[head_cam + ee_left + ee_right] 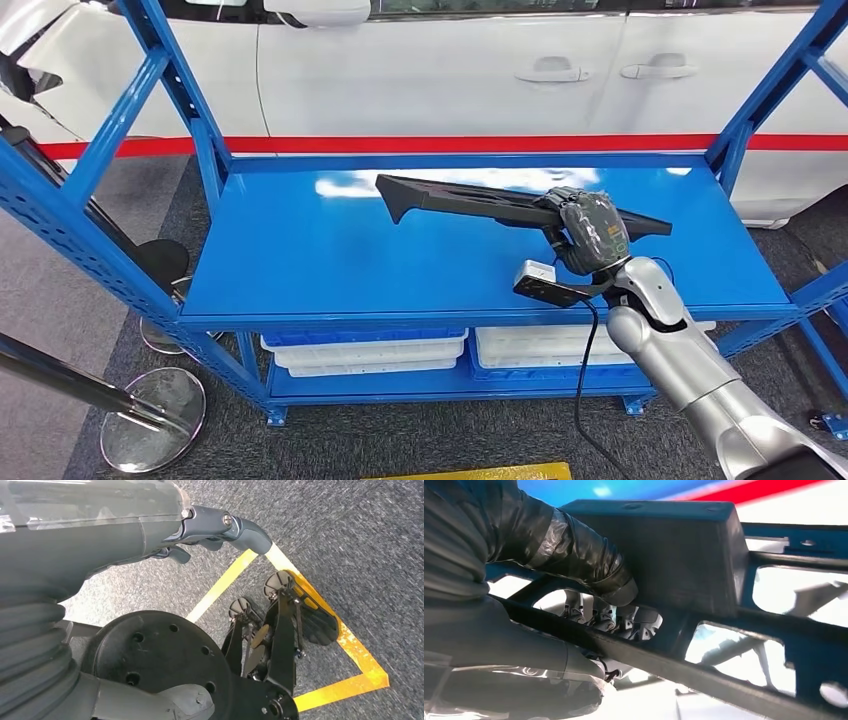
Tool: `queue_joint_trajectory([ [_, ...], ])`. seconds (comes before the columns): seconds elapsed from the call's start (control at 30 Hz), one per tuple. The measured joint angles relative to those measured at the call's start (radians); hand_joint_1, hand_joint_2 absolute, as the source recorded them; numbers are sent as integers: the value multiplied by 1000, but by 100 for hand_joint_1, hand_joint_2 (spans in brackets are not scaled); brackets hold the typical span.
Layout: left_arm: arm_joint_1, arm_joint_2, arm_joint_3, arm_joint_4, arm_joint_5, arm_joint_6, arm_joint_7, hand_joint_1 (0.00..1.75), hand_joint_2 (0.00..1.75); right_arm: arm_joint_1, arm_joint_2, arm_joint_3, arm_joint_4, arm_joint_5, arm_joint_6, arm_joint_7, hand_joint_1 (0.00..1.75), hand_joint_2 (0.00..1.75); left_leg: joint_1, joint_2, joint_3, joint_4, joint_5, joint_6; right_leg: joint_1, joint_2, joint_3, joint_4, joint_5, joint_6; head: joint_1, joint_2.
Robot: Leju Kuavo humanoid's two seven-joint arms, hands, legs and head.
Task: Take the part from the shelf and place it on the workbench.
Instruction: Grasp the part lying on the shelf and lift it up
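A long black plastic part [470, 200] is held above the blue shelf top [300, 260], its hooked end at the left and its thin end at the right. My right hand [590, 232] grips it near its right end. In the right wrist view the thumb [589, 562] presses on the part's boxy section [674, 555] and the fingers [619, 622] curl through an opening in its frame. My left hand [200, 535] hangs above the floor with its fingers open and nothing in it.
The blue shelf frame has slanted uprights at left [120, 130] and right [770, 90]. White trays [370, 352] sit on the lower shelf. A white car [480, 70] stands close behind. Round metal stand bases [150, 415] are on the floor at left. Yellow floor tape [345, 640] lies below my left hand.
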Motion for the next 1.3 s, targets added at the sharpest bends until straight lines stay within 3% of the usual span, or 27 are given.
queue_joint_trajectory([
  [0.07,-1,-2,0,0,0,-2,-1,0,175,8,-11,-15,-49,1,1,-5,175,175,7,2,7,-17,11,6,0,0,0,8,-11,4,0,0],
  [0.1,-1,-3,0,0,0,-3,-1,0,175,12,-17,-22,-68,2,2,-7,175,175,10,3,9,-26,17,11,0,0,-8,30,-32,6,0,0],
  [0.2,-2,-7,0,0,-2,-7,-2,0,175,23,-33,-35,-101,4,3,-10,175,175,13,5,6,-34,25,16,-4,0,-78,194,-133,13,0,0],
  [0.23,-2,-7,0,0,-3,-7,-2,0,175,30,-36,-36,-107,5,3,-11,175,175,14,5,3,-33,26,15,-6,0,-98,244,-151,17,0,0],
  [0.27,-2,-8,0,0,-5,-8,-2,0,175,37,-38,-38,-111,6,4,-11,175,175,15,5,0,-31,28,14,-10,0,-104,265,-149,21,0,0],
  [0.3,-2,-8,0,0,-7,-9,-2,0,175,42,-40,-38,-114,8,4,-12,175,175,17,5,-5,-27,29,11,-14,0,-92,246,-127,26,0,0],
  [0.37,-3,-9,0,0,-9,-10,-3,0,175,46,-45,-42,-120,11,4,-13,175,175,22,4,-18,-13,31,1,-24,0,-26,122,-67,37,0,0],
  [0.4,-4,-9,0,-1,-9,-10,-3,0,175,46,-46,-44,-122,12,3,-14,175,175,23,4,-25,-5,31,-6,-23,3,1,69,-44,38,0,0],
  [0.47,-4,-9,0,-1,-10,-10,-4,0,175,48,-48,-48,-127,15,3,-14,175,175,22,1,-34,6,35,-22,-19,10,19,26,-31,28,0,0],
  [0.57,-3,-10,0,-2,-12,-9,-5,0,175,51,-48,-49,-131,17,3,-15,175,175,22,-3,-45,11,41,-42,-16,10,1,30,-18,-1,0,0],
  [0.63,-2,-9,0,-2,-12,-8,-5,0,175,51,-48,-49,-133,19,2,-16,175,175,26,0,-66,64,-18,-53,-17,6,-16,29,-2,-20,0,0],
  [0.7,-3,-9,0,-2,-12,-8,-5,0,175,51,-48,-49,-135,19,2,-16,175,175,27,4,-99,186,-118,-60,-13,4,-36,30,14,-31,0,0],
  [0.73,-3,-9,0,-2,-12,-8,-5,0,175,52,-48,-49,-136,19,2,-17,175,175,27,4,-111,246,-151,-61,-10,2,-47,30,21,-33,-1,0],
  [0.77,-4,-9,0,-2,-13,-8,-5,0,175,53,-48,-49,-136,19,2,-17,175,175,27,4,-110,284,-163,-60,-6,1,-57,31,29,-34,0,0],
  [0.8,-4,-9,0,-2,-14,-8,-5,0,175,54,-48,-49,-136,20,2,-18,175,175,25,4,-94,289,-155,-55,-1,0,-68,32,36,-35,0,0],
  [0.83,-4,-9,0,-2,-14,-8,-5,0,175,56,-48,-49,-137,20,1,-18,175,175,23,4,-59,258,-134,-46,4,0,-77,32,44,-35,0,0],
  [0.87,-4,-9,0,-2,-15,-8,-5,0,175,56,-48,-49,-138,20,1,-18,175,175,18,3,-9,196,-111,-33,8,0,-85,32,51,-36,0,0],
  [0.93,-6,-9,0,-3,-16,-8,-5,0,175,57,-49,-51,-144,20,0,-19,175,175,8,5,89,53,-100,-1,11,-1,-94,31,64,-34,0,0],
  [1.0,-8,-8,-1,-4,-18,-8,-6,0,175,59,-51,-52,-150,21,-2,-21,175,175,-1,6,127,-18,-105,15,5,-4,-95,24,78,-23,0,0],
  [1.07,-8,-9,-1,-4,-18,-8,-6,0,175,67,-54,-54,-161,20,-5,-26,175,175,-3,8,128,-42,-80,17,2,-6,-96,15,89,-9,0,0],
  [1.1,-8,-10,-1,-4,-18,-8,-7,0,175,72,-57,-55,-169,19,-7,-30,175,175,0,9,127,-57,-65,19,2,-5,-100,20,77,-4,0,0],
  [1.17,-7,-11,-1,-4,-17,-8,-9,0,175,81,-62,-58,-184,15,-12,-39,175,175,5,14,117,-77,-36,20,2,-3,-120,81,2,4,0,0],
  [1.23,-5,-12,-1,-4,-17,-8,-9,0,175,93,-64,-58,-201,14,-14,-46,175,175,5,16,92,-74,-19,20,-2,-2,-150,200,-83,15,1,0],
  [1.27,-5,-13,-1,-4,-16,-8,-10,0,175,102,-65,-59,-210,14,-15,-50,175,175,6,17,78,-68,-12,18,-5,-2,-157,248,-96,21,1,0],
  [1.3,-5,-14,-1,-5,-16,-8,-10,0,175,110,-65,-59,-220,14,-15,-54,175,175,8,17,62,-61,-6,15,-10,-3,-152,271,-87,27,1,0],
])
